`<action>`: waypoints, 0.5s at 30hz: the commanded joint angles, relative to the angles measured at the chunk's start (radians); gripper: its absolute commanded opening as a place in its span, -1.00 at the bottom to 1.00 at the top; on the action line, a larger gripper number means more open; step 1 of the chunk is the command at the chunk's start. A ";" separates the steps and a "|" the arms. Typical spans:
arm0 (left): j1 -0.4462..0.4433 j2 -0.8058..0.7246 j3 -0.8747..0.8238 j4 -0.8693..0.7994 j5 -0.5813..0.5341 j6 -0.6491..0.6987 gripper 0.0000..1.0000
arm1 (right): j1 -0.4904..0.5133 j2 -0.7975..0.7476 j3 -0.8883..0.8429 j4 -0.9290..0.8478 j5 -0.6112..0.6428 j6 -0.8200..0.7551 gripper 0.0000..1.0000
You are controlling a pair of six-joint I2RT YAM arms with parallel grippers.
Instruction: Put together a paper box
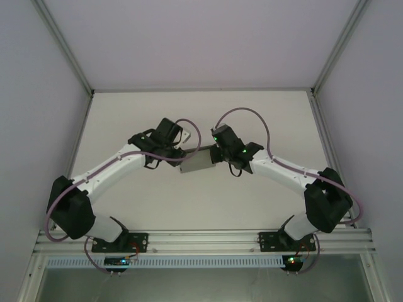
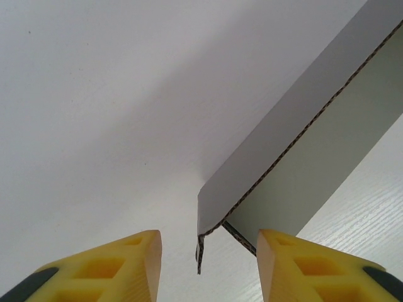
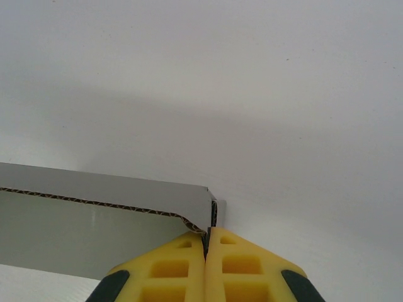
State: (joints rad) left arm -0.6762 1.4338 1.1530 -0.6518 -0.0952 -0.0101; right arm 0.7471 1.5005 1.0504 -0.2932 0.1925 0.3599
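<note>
Cardboard in mid-air: the paper box [image 1: 198,162], grey and partly folded, is seen held above the white table [image 1: 252,201] between the two arms. One end wall is pinched at its corner by the right gripper [image 3: 208,238], whose yellow fingers are pressed together on the corrugated edge with no gap between them. At the other end, the left gripper [image 2: 208,242] is set astride the opposite corner. Its fingers are parted to a middling gap, a small loose flap [image 2: 200,255] hangs between them, and neither pad is seen touching it. The board is judged light and fairly stiff across its panels but weak at the creases — easily crushed at a raw edge, and likely to swing if gripped at one point alone. A hold on the corner fold just ahead of the left fingertips is judged soundest, with the far end supported.
</note>
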 commanded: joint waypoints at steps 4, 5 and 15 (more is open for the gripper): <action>-0.007 -0.018 -0.037 0.009 0.004 -0.042 -0.15 | 0.012 0.030 0.023 -0.085 0.014 0.022 -1.00; -0.007 -0.016 -0.035 0.009 -0.001 -0.050 -0.20 | 0.012 0.029 0.025 -0.086 0.014 0.022 -1.00; -0.006 0.013 -0.014 0.053 0.071 -0.193 -1.00 | 0.022 0.029 0.028 -0.084 0.029 0.026 -1.00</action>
State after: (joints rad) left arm -0.6758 1.4349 1.1149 -0.6346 -0.0803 -0.1162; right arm 0.7567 1.5074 1.0649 -0.3187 0.2073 0.3645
